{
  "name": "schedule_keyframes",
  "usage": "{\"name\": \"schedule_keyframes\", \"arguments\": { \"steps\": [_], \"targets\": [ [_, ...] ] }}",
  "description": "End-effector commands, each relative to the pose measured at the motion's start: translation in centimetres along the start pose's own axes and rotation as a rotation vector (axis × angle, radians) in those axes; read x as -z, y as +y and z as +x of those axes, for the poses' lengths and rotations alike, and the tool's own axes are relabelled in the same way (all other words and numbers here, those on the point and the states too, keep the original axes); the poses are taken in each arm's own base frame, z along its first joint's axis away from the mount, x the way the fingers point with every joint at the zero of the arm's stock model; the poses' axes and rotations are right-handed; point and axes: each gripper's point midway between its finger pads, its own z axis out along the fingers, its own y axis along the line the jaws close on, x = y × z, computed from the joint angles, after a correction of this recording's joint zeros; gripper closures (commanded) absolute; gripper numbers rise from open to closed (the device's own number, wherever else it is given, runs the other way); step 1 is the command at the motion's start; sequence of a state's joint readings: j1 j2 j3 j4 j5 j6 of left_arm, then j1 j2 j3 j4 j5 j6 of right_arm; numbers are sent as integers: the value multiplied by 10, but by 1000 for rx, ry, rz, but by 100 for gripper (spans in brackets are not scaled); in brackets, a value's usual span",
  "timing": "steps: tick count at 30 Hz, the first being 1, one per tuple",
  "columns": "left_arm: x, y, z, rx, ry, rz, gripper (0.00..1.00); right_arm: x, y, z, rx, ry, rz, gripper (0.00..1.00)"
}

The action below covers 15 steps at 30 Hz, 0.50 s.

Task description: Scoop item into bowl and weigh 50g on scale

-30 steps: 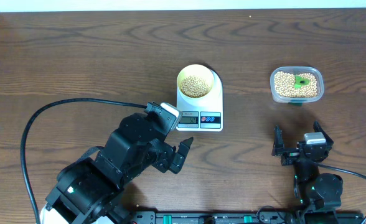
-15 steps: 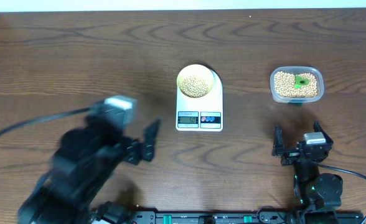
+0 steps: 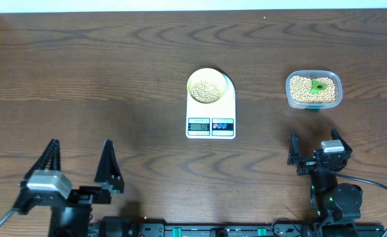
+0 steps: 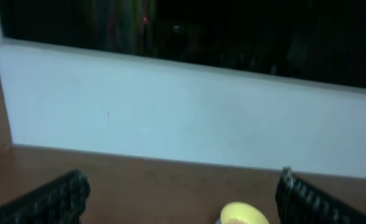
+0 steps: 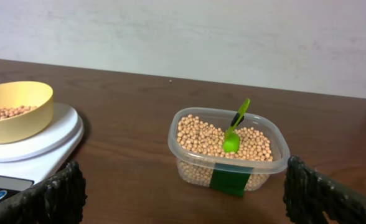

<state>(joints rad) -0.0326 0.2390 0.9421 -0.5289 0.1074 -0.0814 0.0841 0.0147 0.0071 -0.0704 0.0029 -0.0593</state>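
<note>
The pale yellow-green bowl holds beige beans and stands on the white scale, whose display seems to read 50. My left gripper is open and empty at the front left table edge, far from the scale. In the left wrist view the bowl shows low between the fingers. My right gripper is open and empty in front of the clear tub. The right wrist view shows the bowl and scale at the left.
A clear plastic tub at the back right holds more beans and a green scoop. The right wrist view shows the tub with a green label and the scoop standing in the beans. A black cable runs at the front right.
My left arm has pulled back from beside the scale's front to the front left table edge, jaws wide open. The right arm, bowl and tub have not moved.
</note>
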Motion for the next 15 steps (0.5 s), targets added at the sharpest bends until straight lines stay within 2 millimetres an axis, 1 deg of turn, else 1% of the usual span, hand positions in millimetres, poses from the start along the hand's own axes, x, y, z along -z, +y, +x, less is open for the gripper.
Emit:
{"name": "schedule_keyframes", "arguments": {
  "steps": [1,6,9,12,15],
  "targets": [
    [-12,-4,31,-2,-8,53,2,0,2,1,9,3,-11,1],
    [-27,-8,71,-11,-60,131,2,0,2,1,9,3,-11,1],
    [-33,-12,91,-18,-92,178,2,0,2,1,9,3,-11,1],
    [-41,-14,107,-15,-106,214,2,0,2,1,9,3,-11,1],
    [-45,-14,116,17,-113,227,2,0,2,1,9,3,-11,1]
  ]
}}
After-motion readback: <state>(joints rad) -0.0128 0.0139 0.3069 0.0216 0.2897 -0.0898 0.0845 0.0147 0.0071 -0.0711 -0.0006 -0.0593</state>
